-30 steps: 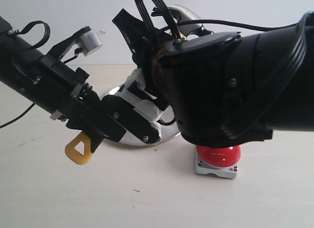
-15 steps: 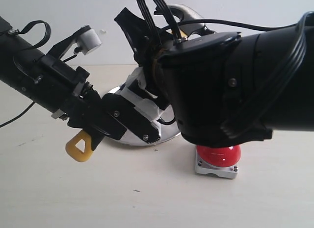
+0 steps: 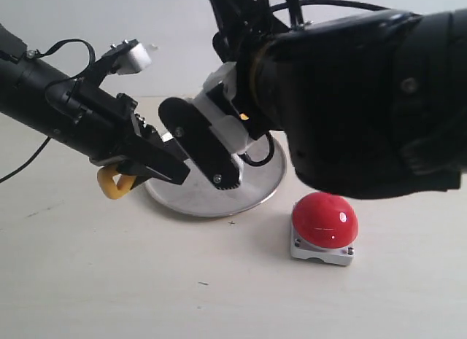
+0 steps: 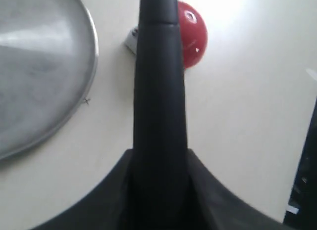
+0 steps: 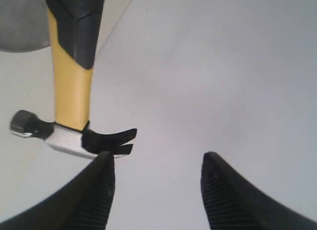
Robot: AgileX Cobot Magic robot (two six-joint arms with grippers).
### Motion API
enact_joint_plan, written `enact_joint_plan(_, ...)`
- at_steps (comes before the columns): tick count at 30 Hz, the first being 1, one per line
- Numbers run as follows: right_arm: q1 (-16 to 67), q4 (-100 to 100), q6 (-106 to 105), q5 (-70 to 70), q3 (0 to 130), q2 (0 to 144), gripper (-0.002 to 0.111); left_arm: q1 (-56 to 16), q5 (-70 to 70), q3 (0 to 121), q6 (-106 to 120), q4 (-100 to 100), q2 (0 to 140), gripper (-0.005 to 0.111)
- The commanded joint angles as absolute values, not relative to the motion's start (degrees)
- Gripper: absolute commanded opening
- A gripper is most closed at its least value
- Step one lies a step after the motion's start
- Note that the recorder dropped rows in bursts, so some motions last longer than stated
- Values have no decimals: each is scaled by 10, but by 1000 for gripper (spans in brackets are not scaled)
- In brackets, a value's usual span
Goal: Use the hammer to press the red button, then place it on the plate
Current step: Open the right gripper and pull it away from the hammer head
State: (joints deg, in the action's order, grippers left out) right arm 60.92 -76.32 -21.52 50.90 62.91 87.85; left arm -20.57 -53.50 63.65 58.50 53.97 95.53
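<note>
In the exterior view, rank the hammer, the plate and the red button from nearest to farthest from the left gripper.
1. hammer: held in the left gripper, with its yellow end sticking out at the left.
2. plate: just beside the gripper, to the right.
3. red button: farthest, right of the plate.

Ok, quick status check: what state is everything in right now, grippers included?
hammer: held in the air by its handle, head close to the right gripper.
left gripper: shut on the hammer.
right gripper: open, holding nothing.
red button: uncovered, nothing touching it.
plate: flat on the table, hammer not on it yet.
</note>
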Motion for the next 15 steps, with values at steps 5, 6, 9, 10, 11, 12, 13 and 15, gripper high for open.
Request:
enact_joint_plan(5, 610, -587, -49, 494, 632, 790, 52, -206, -457, 642, 594, 594, 938, 0)
enact_joint_plan(6, 610, -553, -13, 493, 632, 778, 51, -208, -454, 640, 594, 596, 933, 0)
enact_joint_plan(9, 610, -459, 66, 501, 632, 749, 51, -216, -417, 624, 594, 605, 903, 0)
enact_joint_plan(10, 610, -438, 90, 507, 632, 741, 51, -222, -401, 617, 594, 606, 891, 0)
enact_joint_plan(11, 610, -411, 124, 513, 632, 734, 49, -229, -387, 610, 594, 606, 881, 0)
enact_joint_plan(12, 610, -385, 161, 525, 632, 727, 44, -238, -371, 601, 594, 606, 868, 0)
enact_joint_plan(13, 610, -366, 189, 537, 632, 722, 38, -248, -356, 589, 595, 606, 856, 0)
enact_joint_plan(15, 610, -335, 242, 566, 624, 710, 20, -268, -324, 567, 595, 605, 835, 0)
